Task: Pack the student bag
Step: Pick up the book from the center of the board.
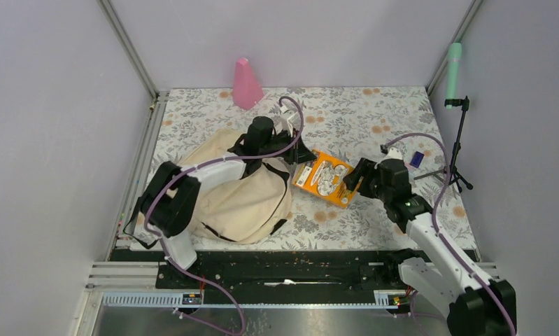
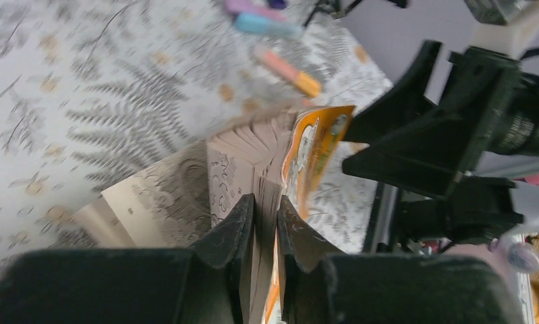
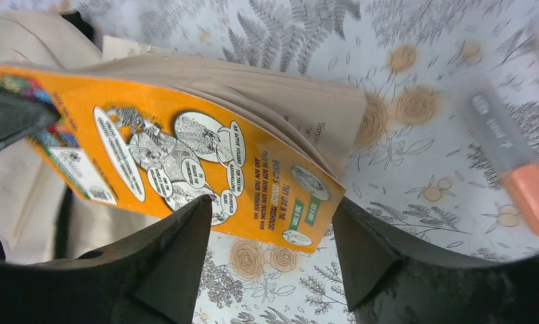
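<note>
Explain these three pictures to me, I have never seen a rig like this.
Two robot arms are bolted at the near edge of a flowered table. The wide picture looks down from above; the other two come from wrist cameras. On the table are a beige backpack, a pink cone and markers. Beside the backpack is an orange book. The left gripper is pinched shut on the book's pages. The right gripper is open, straddling the book's corner.
</note>
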You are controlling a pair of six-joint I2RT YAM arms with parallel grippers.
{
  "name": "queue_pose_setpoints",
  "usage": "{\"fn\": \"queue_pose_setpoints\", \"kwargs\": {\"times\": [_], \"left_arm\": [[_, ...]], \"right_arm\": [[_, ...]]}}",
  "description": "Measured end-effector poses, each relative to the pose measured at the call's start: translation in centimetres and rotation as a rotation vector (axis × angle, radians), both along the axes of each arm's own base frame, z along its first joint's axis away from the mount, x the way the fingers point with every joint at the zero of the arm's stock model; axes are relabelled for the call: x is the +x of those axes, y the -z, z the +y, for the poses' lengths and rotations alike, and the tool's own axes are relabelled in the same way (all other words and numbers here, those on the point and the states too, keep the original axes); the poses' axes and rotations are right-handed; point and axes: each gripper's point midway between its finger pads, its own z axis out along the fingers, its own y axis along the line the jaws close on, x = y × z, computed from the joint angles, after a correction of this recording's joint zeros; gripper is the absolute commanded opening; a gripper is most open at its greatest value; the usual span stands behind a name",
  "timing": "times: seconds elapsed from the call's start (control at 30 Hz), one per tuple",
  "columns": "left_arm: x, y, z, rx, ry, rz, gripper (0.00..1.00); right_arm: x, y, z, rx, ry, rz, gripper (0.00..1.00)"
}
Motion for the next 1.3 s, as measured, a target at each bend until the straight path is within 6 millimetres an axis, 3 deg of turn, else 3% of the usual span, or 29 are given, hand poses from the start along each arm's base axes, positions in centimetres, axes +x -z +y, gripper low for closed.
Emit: {"fn": "queue_pose_setpoints", "kwargs": {"times": [0.1,0.23,0.37,0.4,0.47,0.53,0.63,0.77,0.83,0.93,1.1,1.3], "left_arm": [[-1.8,-4.5,-0.9,-0.039,0.047,-0.082,0.00],[-2.8,-10.4,-1.3,-0.077,0.057,-0.156,0.00],[-3.7,-15.1,0.4,-0.103,-0.012,-0.191,0.00],[-3.9,-16.1,1.0,-0.109,-0.040,-0.196,0.00],[-4.1,-17.9,2.1,-0.126,-0.099,-0.208,0.00],[-4.3,-19.1,3.7,-0.145,-0.181,-0.216,0.00],[-4.7,-19.3,6.2,-0.162,-0.310,-0.203,0.00],[-4.8,-17.5,8.7,-0.188,-0.453,-0.134,0.00],[-4.8,-16.4,9.4,-0.200,-0.498,-0.094,0.00],[-4.6,-14.6,10.2,-0.224,-0.565,-0.032,0.00],[-4.1,-13.3,10.9,-0.287,-0.642,0.032,0.00],[-3.7,-15.5,10.9,-0.428,-0.668,0.056,0.00]], "right_arm": [[0.0,-3.4,-0.8,-0.025,0.016,-0.083,0.81],[-0.5,-9.3,-2.0,-0.044,0.033,-0.240,0.84],[-1.7,-14.9,-2.5,-0.035,0.020,-0.396,0.87],[-2.1,-15.9,-2.5,-0.027,0.017,-0.428,0.95],[-2.5,-16.9,-2.4,-0.009,0.012,-0.456,1.00],[-2.7,-17.0,-2.0,0.025,0.005,-0.453,1.00],[-2.6,-16.0,-0.7,0.130,-0.006,-0.428,1.00],[-2.0,-12.2,1.8,0.353,-0.003,-0.346,1.00],[-1.8,-9.7,2.9,0.461,0.011,-0.275,1.00],[-1.7,-7.7,4.4,0.568,0.027,-0.187,1.00],[-2.3,-9.8,7.2,0.709,-0.026,-0.178,1.00],[-2.4,-9.7,9.8,0.773,-0.031,-0.104,1.00]]}}
